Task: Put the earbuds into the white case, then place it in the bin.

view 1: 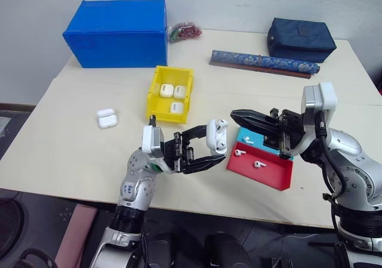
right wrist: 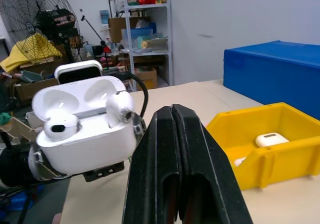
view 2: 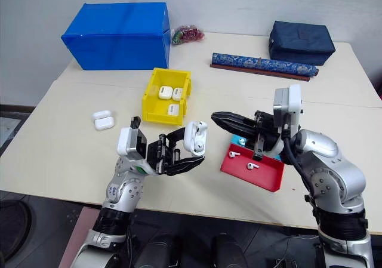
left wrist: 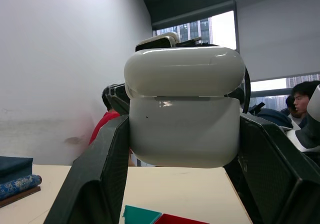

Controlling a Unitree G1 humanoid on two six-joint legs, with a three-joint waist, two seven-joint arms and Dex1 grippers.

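We see the left hand [view 1: 210, 147] clamped on the open case [view 1: 216, 136], right hand [view 1: 235, 113] closed empty; a nudge could spill the earbuds [right wrist: 90, 114].

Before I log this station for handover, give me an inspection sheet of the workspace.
Surface: pale wooden table.
Job's things: open white case with two earbuds, one not fully seated; three cases in yellow bin; one case on table; three earbuds on red tray and teal tray.
Clutter: blue box, navy pouch, patterned long box, candy bag.
Grippers: left gripper shut on white case; right gripper shut, empty.
Cables: black cable along right arm.
Surroundings: people, fan, shelves.
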